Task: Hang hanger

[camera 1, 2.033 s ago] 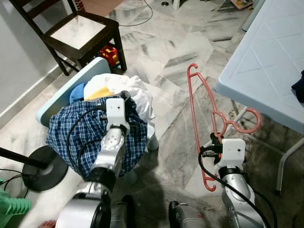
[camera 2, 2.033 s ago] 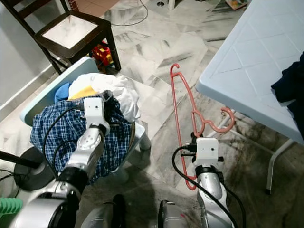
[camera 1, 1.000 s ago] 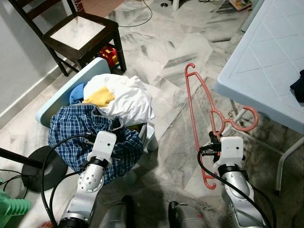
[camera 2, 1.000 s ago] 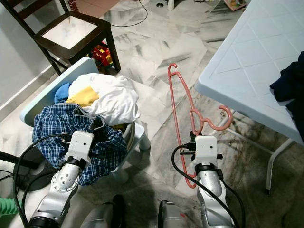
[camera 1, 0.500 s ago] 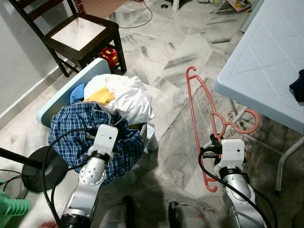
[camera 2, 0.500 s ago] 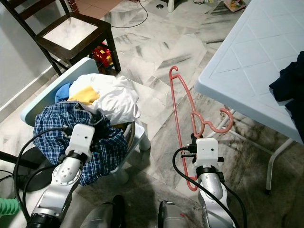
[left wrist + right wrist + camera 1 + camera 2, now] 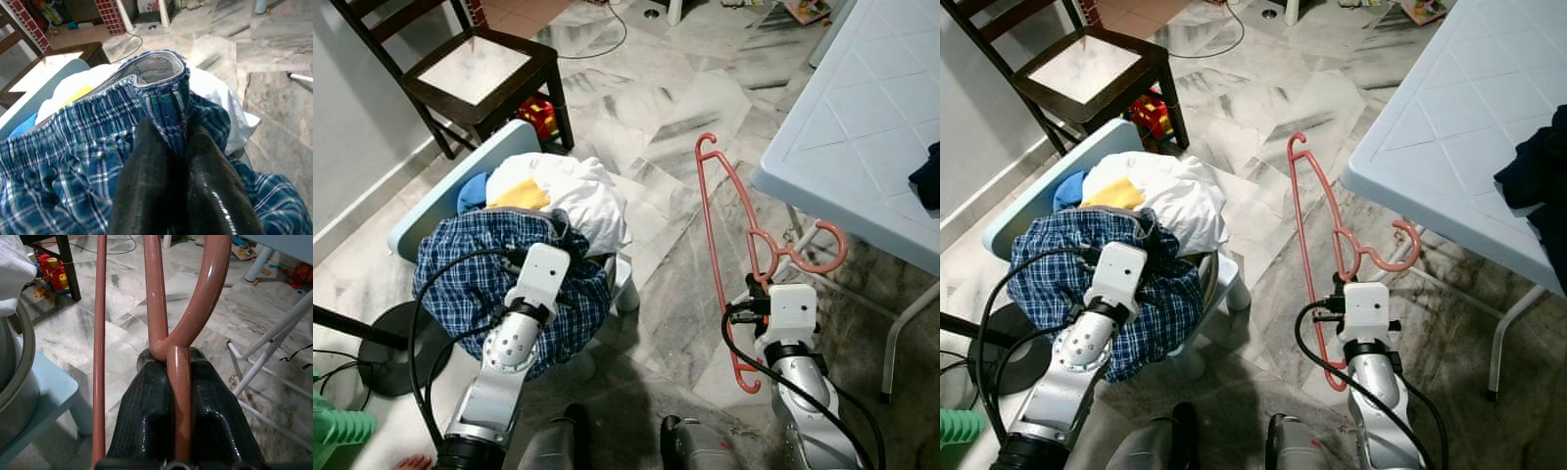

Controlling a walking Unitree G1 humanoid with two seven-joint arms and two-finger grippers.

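A salmon-pink plastic hanger (image 7: 720, 225) stands upright over the marble floor, hook end toward the table. My right gripper (image 7: 172, 357) is shut on its frame, just below where the hook's curve joins it. A blue plaid garment (image 7: 460, 279) drapes over the near side of a laundry pile. My left gripper (image 7: 168, 134) is shut on this garment's grey-lined waistband (image 7: 156, 73), which is lifted slightly from the pile. White cloth (image 7: 578, 196) and yellow cloth (image 7: 519, 199) lie behind it in the pile.
The laundry sits in a basin on a light blue stool (image 7: 440, 196). A dark wooden chair (image 7: 480, 69) and a red toy (image 7: 538, 108) are behind it. A white plastic table (image 7: 862, 127) with metal legs (image 7: 901, 343) stands right. A black stand base (image 7: 386, 352) lies left.
My left arm drew back from over the pile, then came forward again, still holding the plaid garment. The right gripper and hanger have hardly moved.
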